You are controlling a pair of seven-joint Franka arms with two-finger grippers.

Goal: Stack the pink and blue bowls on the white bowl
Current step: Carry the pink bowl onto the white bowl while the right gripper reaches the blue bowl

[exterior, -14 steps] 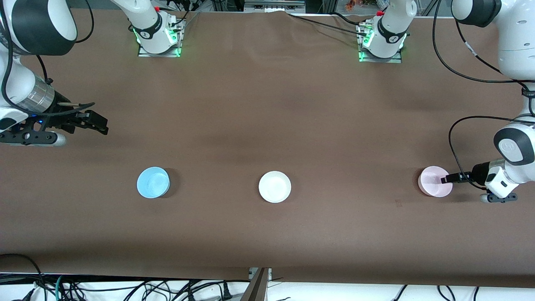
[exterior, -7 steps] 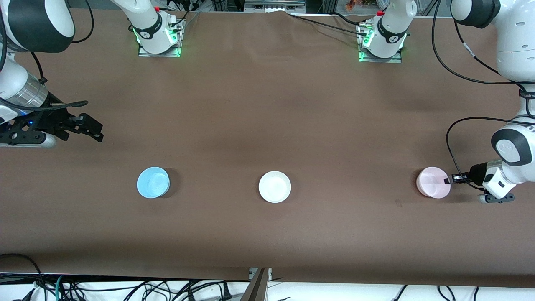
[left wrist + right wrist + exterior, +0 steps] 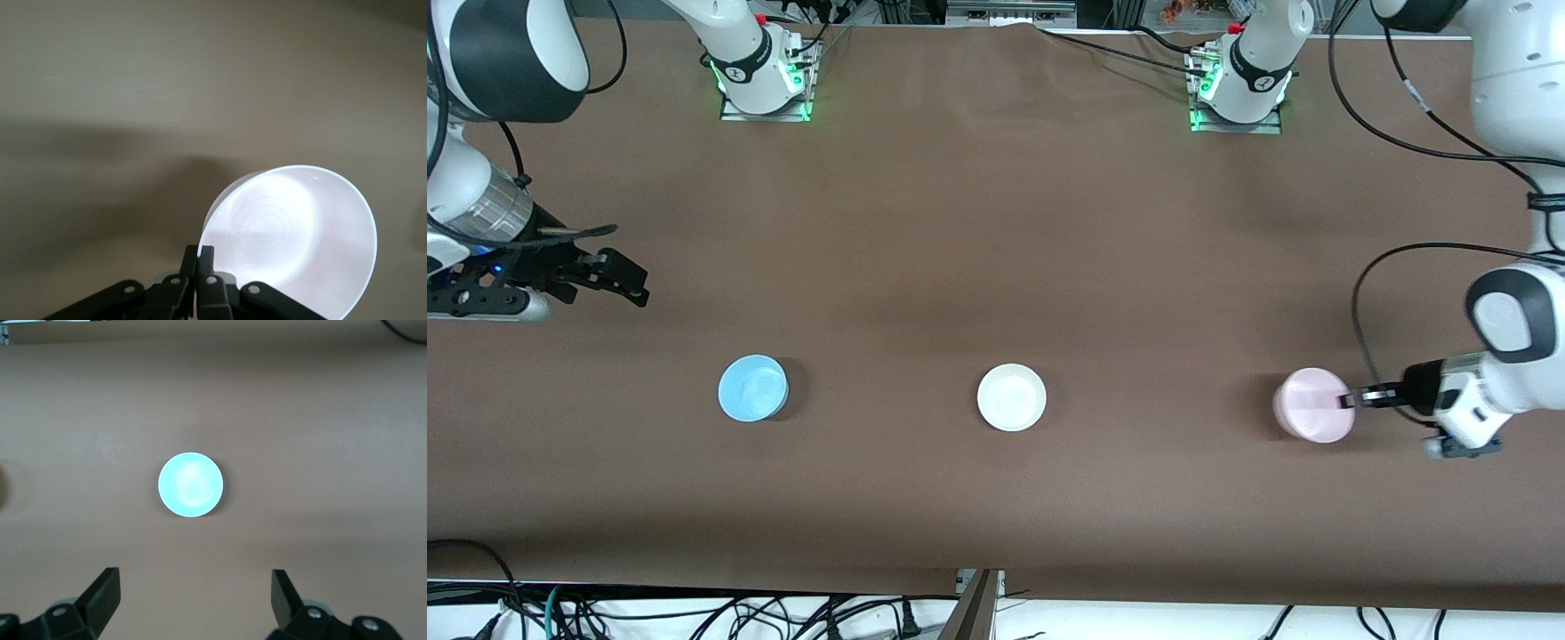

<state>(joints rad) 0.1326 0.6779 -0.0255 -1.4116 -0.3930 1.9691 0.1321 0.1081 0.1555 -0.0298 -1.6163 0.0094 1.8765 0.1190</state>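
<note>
Front view: a brown-covered table (image 3: 996, 222) carries three small round shallow bowls in a row. The light sky-blue bowl (image 3: 752, 388) sits toward the right arm's end, the plain glossy white bowl (image 3: 1011, 397) rests at the middle, well apart from both coloured ones, and the pale pink bowl (image 3: 1313, 405) is toward the left arm's end. The left tool (image 3: 1352, 399) reaches in from the table's edge at that end, its thin black fingers clamped on the pink bowl's rim at the side away from the white bowl. The pink bowl looks tilted and raised a little off the table, with a shadow just beside it. The right tool (image 3: 636, 286) hangs in the air over bare table near the right arm's end, away from the blue bowl, and its dark fingers point toward the table's middle.

Left wrist view: the left tool (image 3: 198, 261) has its two fingers pressed together on the rim of the pink bowl (image 3: 293, 240), which shows washed-out and nearly white, its open inside facing the camera.

Right wrist view: the right tool (image 3: 193, 597) stands with its two fingertips wide apart and nothing between them. The blue bowl (image 3: 191, 484) lies upright on the table, alone and well clear of the fingers.
</note>
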